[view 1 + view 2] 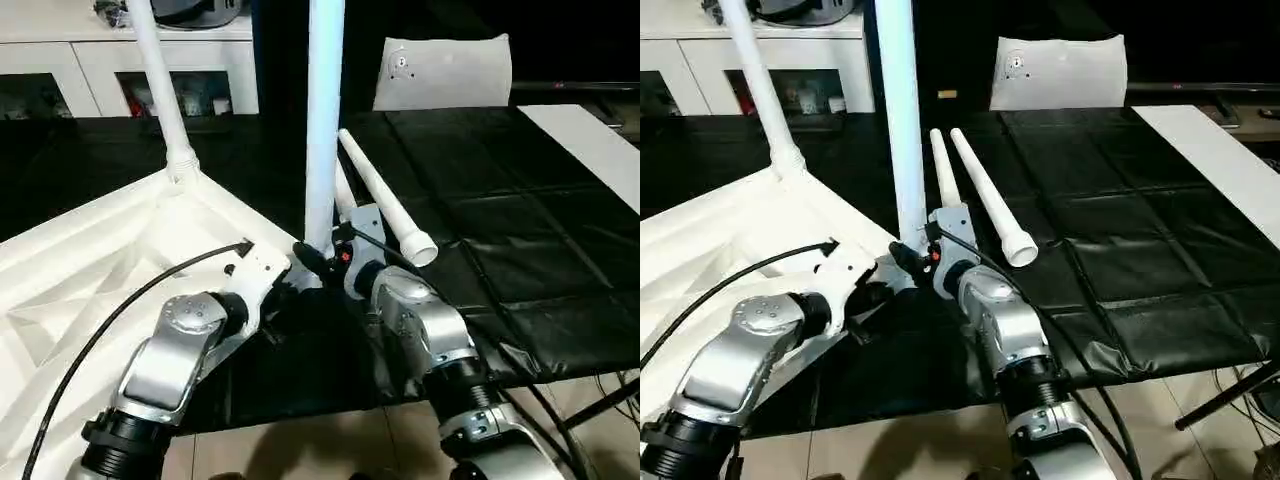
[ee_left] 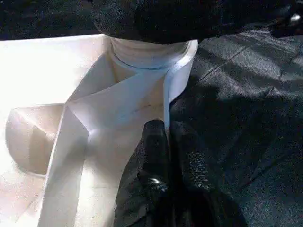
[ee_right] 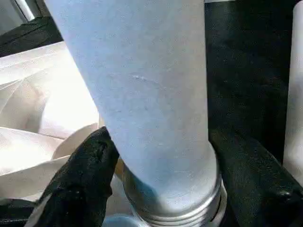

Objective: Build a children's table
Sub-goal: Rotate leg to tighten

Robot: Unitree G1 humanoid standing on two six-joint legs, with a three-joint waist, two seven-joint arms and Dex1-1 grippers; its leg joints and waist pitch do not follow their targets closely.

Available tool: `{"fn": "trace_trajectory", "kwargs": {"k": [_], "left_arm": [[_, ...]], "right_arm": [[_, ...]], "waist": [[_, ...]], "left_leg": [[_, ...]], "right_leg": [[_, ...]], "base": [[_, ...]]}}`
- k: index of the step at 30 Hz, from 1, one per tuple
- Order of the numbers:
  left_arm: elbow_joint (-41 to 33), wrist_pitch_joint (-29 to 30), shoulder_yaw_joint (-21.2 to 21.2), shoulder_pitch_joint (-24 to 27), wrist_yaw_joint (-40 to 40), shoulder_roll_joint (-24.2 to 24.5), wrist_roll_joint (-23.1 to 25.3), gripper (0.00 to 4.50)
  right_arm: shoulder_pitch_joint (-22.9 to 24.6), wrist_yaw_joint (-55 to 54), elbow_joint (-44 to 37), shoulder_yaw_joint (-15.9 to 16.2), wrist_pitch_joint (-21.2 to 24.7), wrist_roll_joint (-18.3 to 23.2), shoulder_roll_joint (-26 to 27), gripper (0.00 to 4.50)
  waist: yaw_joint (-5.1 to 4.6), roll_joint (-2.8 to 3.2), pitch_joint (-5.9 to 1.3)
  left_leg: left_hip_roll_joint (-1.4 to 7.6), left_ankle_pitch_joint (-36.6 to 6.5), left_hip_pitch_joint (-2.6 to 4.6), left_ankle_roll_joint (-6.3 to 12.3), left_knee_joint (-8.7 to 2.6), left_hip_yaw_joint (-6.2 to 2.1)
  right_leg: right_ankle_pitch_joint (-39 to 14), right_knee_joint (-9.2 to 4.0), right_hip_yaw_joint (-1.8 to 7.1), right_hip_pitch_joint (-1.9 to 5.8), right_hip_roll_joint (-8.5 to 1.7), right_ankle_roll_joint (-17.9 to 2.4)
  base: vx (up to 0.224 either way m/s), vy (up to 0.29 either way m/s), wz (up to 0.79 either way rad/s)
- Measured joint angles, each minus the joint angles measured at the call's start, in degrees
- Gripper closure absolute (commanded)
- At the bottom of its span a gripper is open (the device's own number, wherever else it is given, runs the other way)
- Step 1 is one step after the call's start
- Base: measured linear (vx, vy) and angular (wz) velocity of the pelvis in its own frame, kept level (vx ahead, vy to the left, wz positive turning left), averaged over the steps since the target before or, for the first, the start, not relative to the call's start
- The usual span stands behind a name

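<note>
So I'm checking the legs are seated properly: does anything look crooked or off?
Yes. The far leg leans away from vertical in its corner socket, while the near leg between the right gripper's fingers stands upright. Two more legs lie loose on the black mat.

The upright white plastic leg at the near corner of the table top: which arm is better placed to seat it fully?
The right. Right gripper has its black fingers on both sides of the upright white plastic leg near its base. Left gripper is shut on the rim of the ribbed white table top, steadying it.
</note>
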Motion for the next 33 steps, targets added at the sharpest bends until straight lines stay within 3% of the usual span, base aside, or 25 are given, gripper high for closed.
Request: {"fn": "trace_trajectory", "kwargs": {"k": [3,9,16,19,28,33], "left_arm": [[0.0,-0.3,-0.1,-0.1,-0.9,1.5,-0.4,4.5],[3.0,-6.2,-0.1,-1.0,-6.0,7.2,-1.6,4.5],[8.7,-18.3,-0.6,-1.6,-20.2,16.4,-4.7,4.5],[10.9,-23.3,-2.4,-2.7,-26.0,18.6,-5.1,4.5],[16.4,-32.8,-7.3,-7.2,-37.1,21.3,-5.5,4.5],[18.1,-35.6,-8.6,-8.6,-39.0,21.1,-5.1,4.5]], "right_arm": [[0.9,1.5,-0.8,0.1,-0.7,0.5,-0.1,0.71],[4.5,12.0,-8.3,3.2,0.1,2.7,-6.8,0.22],[5.9,28.3,-14.4,5.1,0.3,4.3,-20.2,0.09],[5.5,33.5,-14.7,6.8,0.1,4.4,-23.3,0.09],[3.8,42.9,-13.1,13.6,-3.4,1.9,-27.3,0.09],[2.2,43.1,-9.8,14.8,-5.2,0.4,-26.2,0.09]], "waist": [[-0.13,0.03,0.02],[0.21,0.06,0.04],[2.04,0.07,0.04],[2.57,0.07,0.05],[3.18,0.09,0.05],[3.23,0.09,0.05]], "left_leg": [[0.01,0.0,-0.02,0.0,-0.01,0.0],[0.02,0.0,-0.11,0.0,-0.04,-0.01],[0.01,0.0,-0.01,0.03,0.04,-0.01],[0.0,0.0,0.0,0.03,0.05,-0.01],[0.01,0.0,0.0,0.02,0.07,0.0],[0.01,0.0,0.0,0.02,0.09,0.0]], "right_leg": [[0.0,0.0,0.0,-0.02,0.01,0.0],[0.0,-0.04,-0.02,-0.09,0.04,0.0],[0.0,-0.05,0.0,-0.01,0.01,0.0],[0.0,-0.04,0.0,0.03,-0.01,0.0],[0.0,0.02,0.02,0.09,-0.01,0.0],[0.1,0.03,0.02,0.09,-0.01,0.0]], "base": [[0.0,0.0,0.0],[0.0,0.0,0.0],[0.0,0.0,0.0],[0.0,0.0,0.0],[0.0,0.0,0.0],[0.0,0.0,0.0]]}}
